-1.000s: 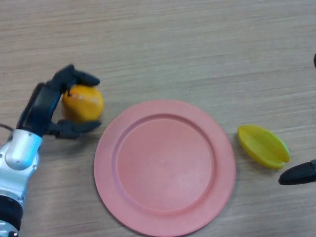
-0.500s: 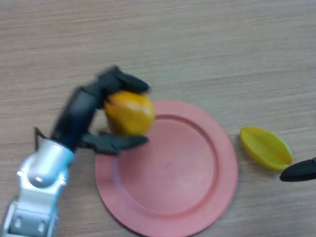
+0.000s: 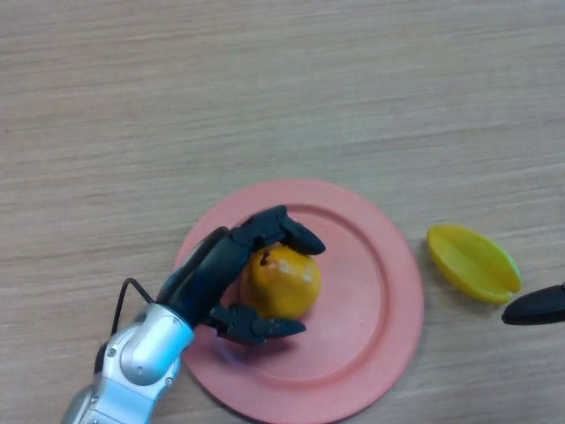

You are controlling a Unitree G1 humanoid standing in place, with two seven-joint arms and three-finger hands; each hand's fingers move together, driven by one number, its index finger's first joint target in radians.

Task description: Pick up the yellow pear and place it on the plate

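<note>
The yellow pear (image 3: 281,281), smooth and rounded with its dark stem end turned toward the table's far-left, sits over the left half of the round, rimmed pink plate (image 3: 371,256); its long axis is hard to tell. The left hand (image 3: 231,278) curls around it. A yellow, boat-shaped piece (image 3: 470,262) lies on wood-grain table (image 3: 282,88), right of the plate. The right hand (image 3: 536,306) shows only a dark tip at the right edge; it is wide open.
</note>
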